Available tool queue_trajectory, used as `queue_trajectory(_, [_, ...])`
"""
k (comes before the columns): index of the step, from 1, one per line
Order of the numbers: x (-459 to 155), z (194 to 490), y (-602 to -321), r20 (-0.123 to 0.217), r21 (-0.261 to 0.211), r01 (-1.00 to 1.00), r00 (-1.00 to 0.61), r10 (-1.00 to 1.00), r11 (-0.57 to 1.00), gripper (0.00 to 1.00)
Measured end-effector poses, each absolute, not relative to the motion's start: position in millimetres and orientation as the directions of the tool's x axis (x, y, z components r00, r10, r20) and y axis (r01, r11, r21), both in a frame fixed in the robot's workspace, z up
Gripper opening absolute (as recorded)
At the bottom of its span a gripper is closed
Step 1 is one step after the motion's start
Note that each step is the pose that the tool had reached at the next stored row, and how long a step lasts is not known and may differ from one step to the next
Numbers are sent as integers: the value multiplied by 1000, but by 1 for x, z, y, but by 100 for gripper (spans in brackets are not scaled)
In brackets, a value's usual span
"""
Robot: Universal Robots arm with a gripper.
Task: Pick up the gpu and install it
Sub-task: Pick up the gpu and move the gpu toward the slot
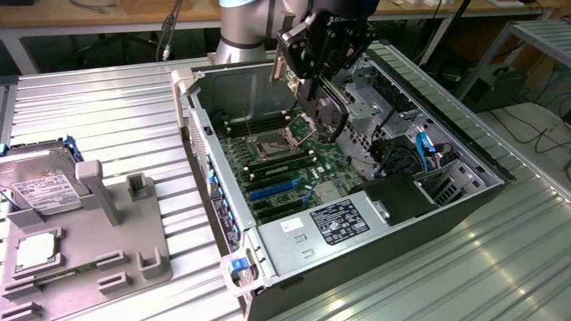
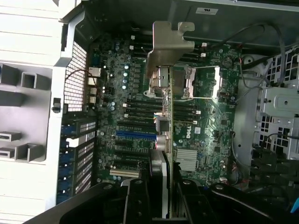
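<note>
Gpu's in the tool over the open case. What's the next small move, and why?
Probably shift the gpu sideways, keeping it high, toward the blue slot. The tool holds it clamped above the motherboard, hanging over the CPU socket rather than the slot and apart from the board, so lowering now would likely miss.

Silver-grey arm [image 1: 241, 33] with a seemingly pale blue joint cap, black jaws.

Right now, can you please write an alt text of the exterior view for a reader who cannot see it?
The robot arm's pincer holds the gpu on edge over the motherboard of an open computer case lying on a metal table. At the exterior view's left, a grey holder carries a hard drive and a square chip.
</note>
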State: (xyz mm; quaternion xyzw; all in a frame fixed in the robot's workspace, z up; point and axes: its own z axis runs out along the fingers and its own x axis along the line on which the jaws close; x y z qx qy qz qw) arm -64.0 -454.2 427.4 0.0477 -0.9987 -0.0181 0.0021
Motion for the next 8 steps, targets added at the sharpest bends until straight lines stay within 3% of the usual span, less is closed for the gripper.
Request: queue_trajectory(8, [-59,427,-454,3,36,-95,-995,-95,995,28])
